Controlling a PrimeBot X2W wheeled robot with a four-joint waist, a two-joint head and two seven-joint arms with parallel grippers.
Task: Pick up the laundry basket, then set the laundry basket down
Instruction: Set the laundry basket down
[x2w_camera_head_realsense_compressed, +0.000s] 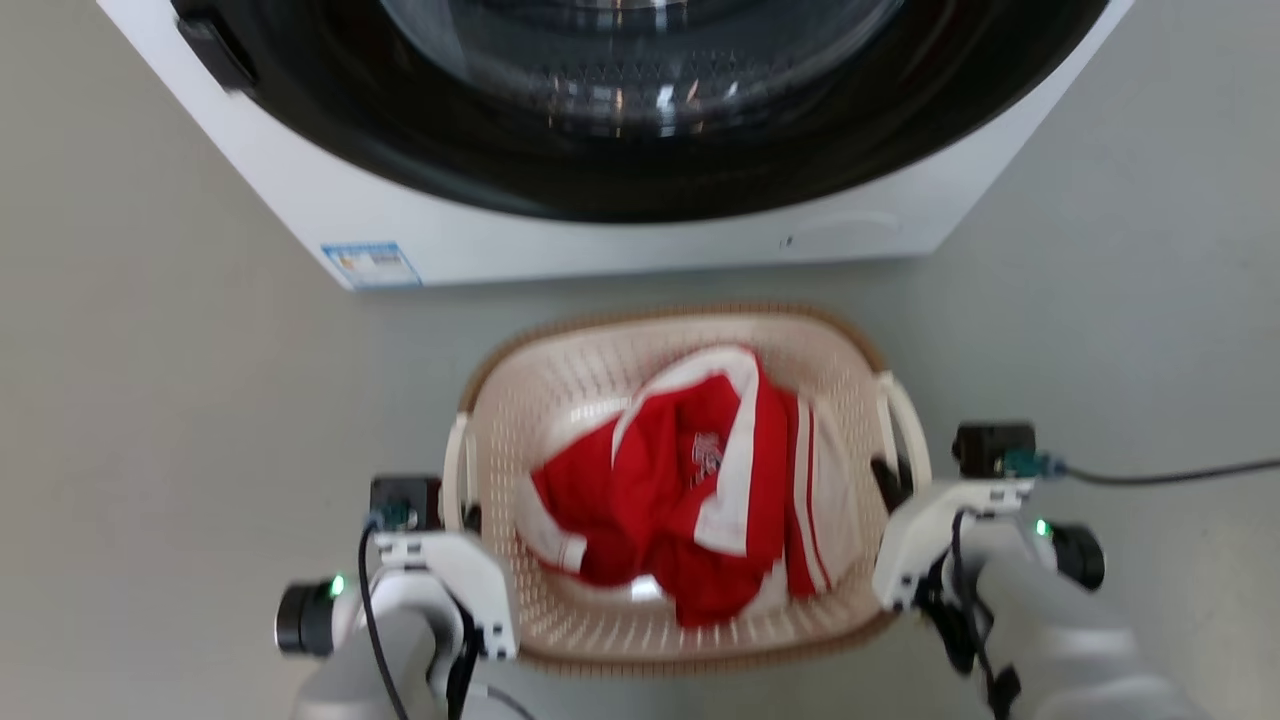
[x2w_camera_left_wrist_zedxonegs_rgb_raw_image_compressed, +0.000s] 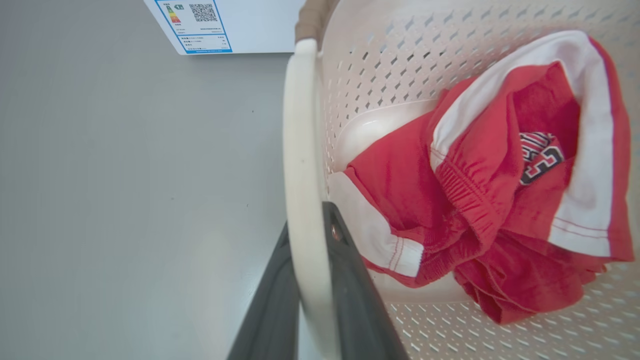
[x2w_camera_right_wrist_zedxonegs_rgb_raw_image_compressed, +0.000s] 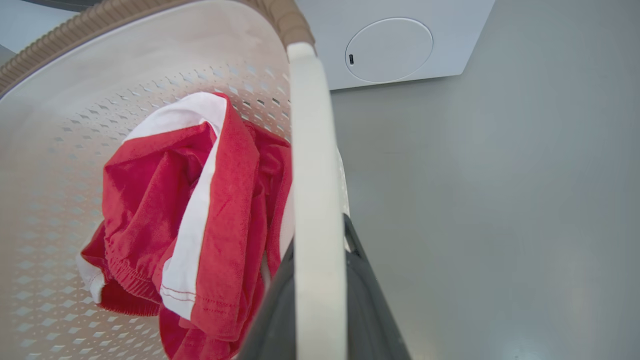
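The laundry basket (x2w_camera_head_realsense_compressed: 670, 318) is seen just before the washer (x2w_camera_head_realsense_compressed: 640, 240), its far rim near the machine's base, with bare floor (x2w_camera_head_realsense_compressed: 150, 400) left open on both sides. Its left handle (x2w_camera_left_wrist_zedxonegs_rgb_raw_image_compressed: 300, 150) is pinched between the nearly closed fingers of the left gripper (x2w_camera_left_wrist_zedxonegs_rgb_raw_image_compressed: 306, 220), and its right handle (x2w_camera_right_wrist_zedxonegs_rgb_raw_image_compressed: 310, 150) likewise by the right gripper (x2w_camera_right_wrist_zedxonegs_rgb_raw_image_compressed: 320, 235).

the laundry basket (x2w_camera_head_realsense_compressed: 575, 385) is cream plastic, rounded-rectangular, with perforated walls and a brown woven-look rim. it is upright just in front of the washer (x2w_camera_head_realsense_compressed: 480, 230), a white loop handle (x2w_camera_head_realsense_compressed: 457, 465) raised at each side, crumpled red-and-white clothing (x2w_camera_head_realsense_compressed: 690, 480) inside.
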